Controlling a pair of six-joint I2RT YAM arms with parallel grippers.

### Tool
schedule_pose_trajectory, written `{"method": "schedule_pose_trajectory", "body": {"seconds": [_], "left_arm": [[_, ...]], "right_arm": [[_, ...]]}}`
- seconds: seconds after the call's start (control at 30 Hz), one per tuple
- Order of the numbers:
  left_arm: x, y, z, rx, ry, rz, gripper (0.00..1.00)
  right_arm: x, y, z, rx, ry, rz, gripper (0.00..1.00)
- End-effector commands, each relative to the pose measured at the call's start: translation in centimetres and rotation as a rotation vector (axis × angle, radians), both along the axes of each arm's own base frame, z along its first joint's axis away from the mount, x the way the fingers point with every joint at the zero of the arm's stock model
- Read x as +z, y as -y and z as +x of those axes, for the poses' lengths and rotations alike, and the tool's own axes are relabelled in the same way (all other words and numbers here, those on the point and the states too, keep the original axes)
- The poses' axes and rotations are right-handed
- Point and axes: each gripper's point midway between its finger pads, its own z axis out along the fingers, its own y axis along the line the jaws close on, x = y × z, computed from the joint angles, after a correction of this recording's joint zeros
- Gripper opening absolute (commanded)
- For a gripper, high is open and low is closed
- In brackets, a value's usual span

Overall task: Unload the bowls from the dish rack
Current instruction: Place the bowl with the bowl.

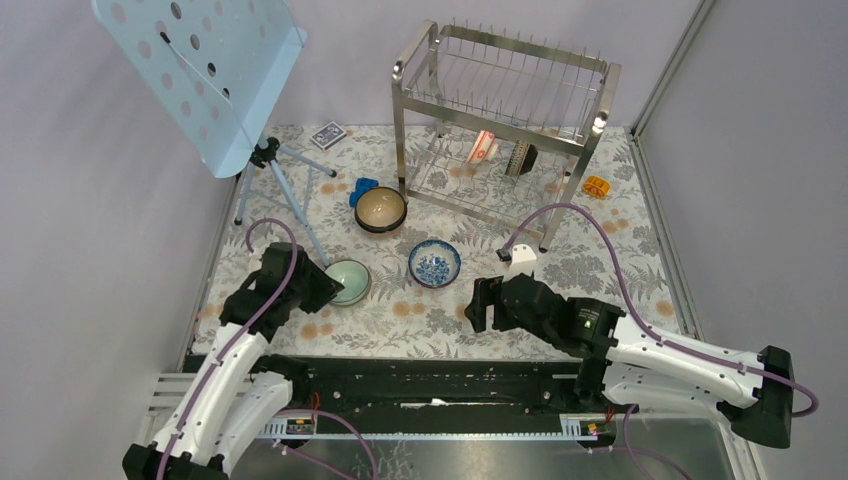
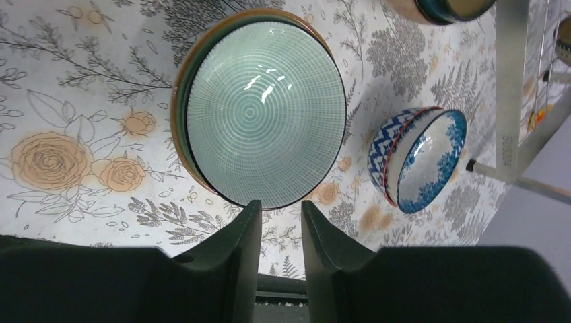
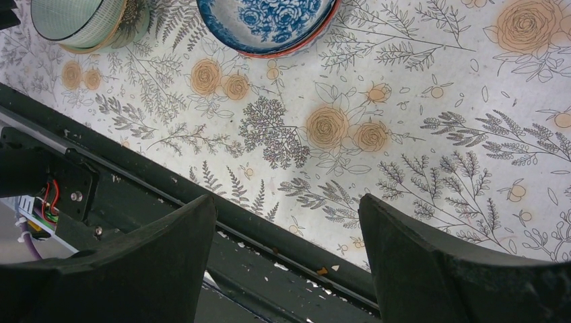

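Observation:
The steel dish rack (image 1: 500, 110) stands at the back. An orange-red patterned bowl (image 1: 483, 146) and a dark bowl (image 1: 522, 158) stand on edge in its lower tier. Three stacks of bowls sit on the flowered cloth: brown with tan inside (image 1: 380, 209), blue-and-white (image 1: 435, 263) and pale green (image 1: 347, 281). My left gripper (image 2: 281, 207) hangs just at the near rim of the pale green bowl (image 2: 262, 114). Its jaws are a narrow gap apart, with only cloth showing between them. My right gripper (image 3: 286, 222) is wide open and holds nothing, below the blue-and-white bowl (image 3: 269, 23).
A pale blue perforated music stand (image 1: 205, 70) on a tripod fills the back left. A card box (image 1: 328, 134), a small blue object (image 1: 362, 190) and an orange object (image 1: 596, 186) lie near the rack. A rack leg (image 2: 510, 87) stands right of the bowls. A black rail (image 1: 430, 380) runs along the near edge.

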Motion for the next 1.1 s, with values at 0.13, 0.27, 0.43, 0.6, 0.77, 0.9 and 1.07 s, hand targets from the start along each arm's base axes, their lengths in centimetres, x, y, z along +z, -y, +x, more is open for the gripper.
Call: {"method": "schedule_pose_trajectory", "body": {"seconds": [0.13, 0.27, 0.43, 0.6, 0.77, 0.9, 1.07], "left_arm": [[-0.4, 2.0, 0.3, -0.057, 0.04, -0.098, 0.26], [-1.5, 2.5, 0.3, -0.06, 0.029, -0.127, 0.22], [-2.3, 2.3, 0.3, -0.054, 0.017, -0.116, 0.19], [-2.3, 2.3, 0.3, -0.054, 0.017, -0.115, 0.18], [-0.3, 2.2, 0.8, -0.057, 0.059, -0.112, 0.21], [1.7, -0.2, 2.0, 0.003, 0.118, 0.019, 0.29], [2.8, -2.9, 3.9, 0.072, 0.144, 0.181, 0.3]], "right_arm": [[1.5, -1.0, 0.4, 0.003, 0.019, 0.047, 0.84], [1.5, -1.0, 0.4, 0.003, 0.016, 0.047, 0.84], [1.4, -0.8, 0.3, 0.0, 0.014, 0.045, 0.84], [1.3, -0.8, 0.3, -0.001, 0.014, 0.046, 0.84], [1.2, -0.8, 0.3, 0.001, 0.013, 0.042, 0.84], [1.3, -0.6, 0.3, -0.003, 0.017, 0.043, 0.84], [1.2, -0.4, 0.2, -0.006, 0.016, 0.043, 0.84]]}}
